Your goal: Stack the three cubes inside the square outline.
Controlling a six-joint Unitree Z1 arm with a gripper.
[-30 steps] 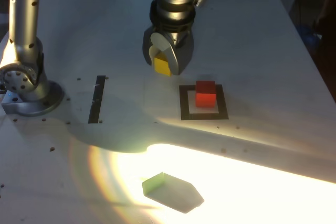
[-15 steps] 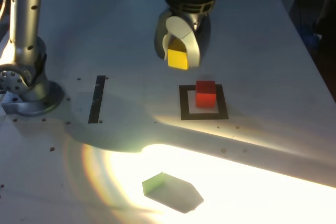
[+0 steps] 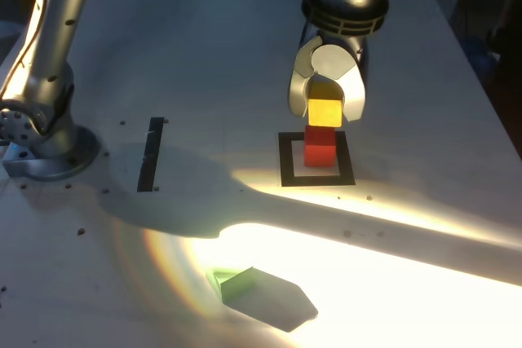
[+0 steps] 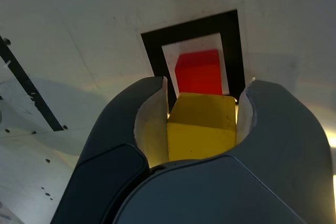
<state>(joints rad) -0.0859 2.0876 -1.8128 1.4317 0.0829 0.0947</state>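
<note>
My gripper (image 3: 326, 108) clamps the yellow cube (image 3: 325, 111) above the red cube (image 3: 320, 145) in the square outline (image 3: 285, 162), to stack it there.

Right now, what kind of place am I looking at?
Probably a robotics lab test bench: a bare white table with a taped square outline, small coloured cubes such as the red cube, and a metal arm whose gripper holds a yellow cube.

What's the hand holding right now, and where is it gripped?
The hand holds the yellow cube, clamped on two opposite side faces.
</note>
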